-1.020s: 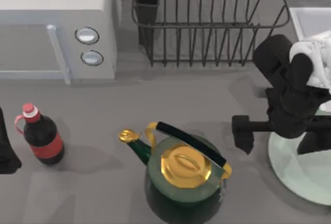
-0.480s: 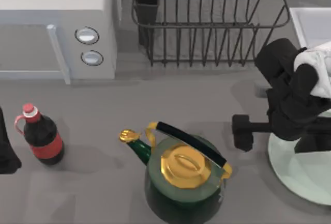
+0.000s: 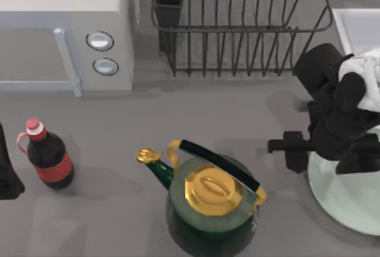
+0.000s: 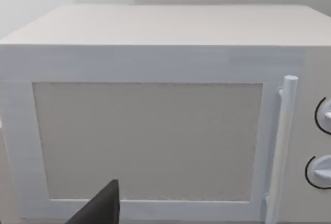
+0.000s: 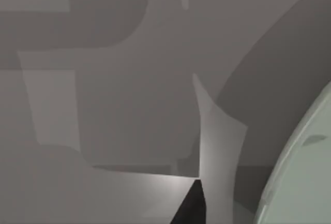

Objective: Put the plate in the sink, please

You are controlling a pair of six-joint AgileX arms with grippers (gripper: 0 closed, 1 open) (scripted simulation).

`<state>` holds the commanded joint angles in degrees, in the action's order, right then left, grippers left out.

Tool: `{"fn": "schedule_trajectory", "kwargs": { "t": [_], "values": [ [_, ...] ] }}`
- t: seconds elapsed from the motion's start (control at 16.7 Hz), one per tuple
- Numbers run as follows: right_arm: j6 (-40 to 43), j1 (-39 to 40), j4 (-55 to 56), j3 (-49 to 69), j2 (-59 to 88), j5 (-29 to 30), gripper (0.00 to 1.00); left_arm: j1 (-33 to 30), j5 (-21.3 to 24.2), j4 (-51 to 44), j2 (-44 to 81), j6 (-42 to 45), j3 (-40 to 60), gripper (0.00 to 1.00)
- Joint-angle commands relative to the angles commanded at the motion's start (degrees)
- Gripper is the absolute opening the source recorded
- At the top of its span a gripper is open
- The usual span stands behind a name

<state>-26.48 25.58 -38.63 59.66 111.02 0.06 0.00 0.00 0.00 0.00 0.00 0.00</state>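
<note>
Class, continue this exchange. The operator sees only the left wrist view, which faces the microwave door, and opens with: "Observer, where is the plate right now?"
Observer: The plate lies on the table at the top view's right edge, to the right of the kettle.
Operator: Which claw is at it?
Observer: The right claw, open, straddles the plate's left rim, with one finger outside it and one over it. The left claw sits far off at the left edge.
Operator: And the sink?
Observer: The sink shows its white rim in the far right corner, beyond the plate and beside the dish rack.
</note>
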Motion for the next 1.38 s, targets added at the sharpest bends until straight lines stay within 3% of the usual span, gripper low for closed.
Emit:
{"fn": "schedule_trajectory", "kwargs": {
  "t": [0.24,0.3,0.96,1.14,1.38],
  "values": [
    [0.0,0.0,0.0,0.0,0.0,0.0,0.02,0.0,0.0,0.0,0.0,0.0,0.0,1.0],
    [0.0,0.0,0.0,0.0,0.0,0.0,0.0,0.0,0.0,0.0,0.0,0.0,0.0,1.0],
    [0.19,-0.76,-1.91,3.39,-4.21,0.63,0.0,0.0,0.0,0.0,0.0,0.0,0.0,1.0],
    [0.06,-0.64,-9.35,10.66,-3.63,0.62,0.0,0.0,0.0,0.0,0.0,0.0,0.0,1.0],
    [0.09,-0.67,-27.37,27.95,-3.68,0.6,0.0,0.0,0.0,0.0,0.0,0.0,0.0,1.0]
  ]
}}
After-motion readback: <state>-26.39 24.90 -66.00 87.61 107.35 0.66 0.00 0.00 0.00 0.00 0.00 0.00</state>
